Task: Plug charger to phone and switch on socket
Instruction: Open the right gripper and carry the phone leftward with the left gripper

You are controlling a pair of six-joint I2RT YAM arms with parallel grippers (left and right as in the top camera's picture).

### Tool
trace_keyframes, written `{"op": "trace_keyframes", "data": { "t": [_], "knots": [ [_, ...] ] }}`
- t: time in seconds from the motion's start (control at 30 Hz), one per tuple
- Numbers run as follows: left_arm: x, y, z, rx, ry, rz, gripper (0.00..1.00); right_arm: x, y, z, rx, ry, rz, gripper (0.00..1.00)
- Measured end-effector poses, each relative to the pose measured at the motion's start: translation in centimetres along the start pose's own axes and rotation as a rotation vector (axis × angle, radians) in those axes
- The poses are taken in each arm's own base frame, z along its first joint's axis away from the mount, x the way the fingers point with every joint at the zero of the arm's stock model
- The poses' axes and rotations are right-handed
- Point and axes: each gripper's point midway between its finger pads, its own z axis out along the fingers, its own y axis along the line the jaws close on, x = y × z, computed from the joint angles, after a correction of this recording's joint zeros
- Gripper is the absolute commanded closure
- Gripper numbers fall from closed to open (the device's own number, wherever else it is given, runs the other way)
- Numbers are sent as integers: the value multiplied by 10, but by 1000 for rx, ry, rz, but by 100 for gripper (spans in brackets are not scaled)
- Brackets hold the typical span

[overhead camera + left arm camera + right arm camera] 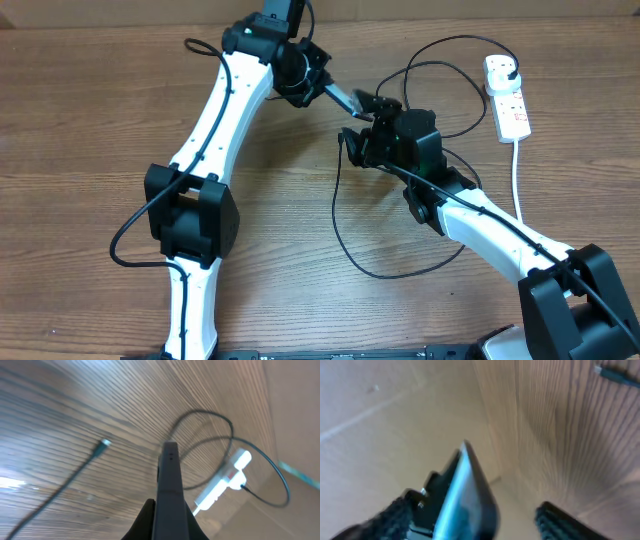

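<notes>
My left gripper [330, 92] is shut on the phone [345, 99] and holds it above the table at the top centre. In the left wrist view the phone [169, 475] is a dark slab seen edge-on between the jaws [167, 506]. My right gripper [368, 108] is open around the phone's other end. In the right wrist view the blue-lit phone [465, 495] sits close to the left finger, with a wide gap to the right finger [475, 508]. The charger cable [336, 215] loops on the table; its connector tip [105, 443] lies loose. The white socket [507, 95] lies at the far right.
A white plug [508, 68] sits in the socket's far end, and the socket's thick white cord [517, 170] runs towards the front. The cable loops pass under my right arm. The socket also shows in the left wrist view [225, 480]. A cardboard wall stands behind the table.
</notes>
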Motion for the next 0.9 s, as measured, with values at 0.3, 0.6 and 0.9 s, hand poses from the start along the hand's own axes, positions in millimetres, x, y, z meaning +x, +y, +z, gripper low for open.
{"op": "trace_keyframes", "data": {
  "t": [0.3,0.6,0.9],
  "knots": [
    [-30,14,-11,-17,-29,86,96,-37,-8,-4,60,-123,-275,0],
    [-2,23,-31,105,254,391,96,-52,-51,-12,282,-91,-734,0],
    [3,46,-81,328,466,568,96,-29,-106,-32,465,248,-1072,0]
  ]
}}
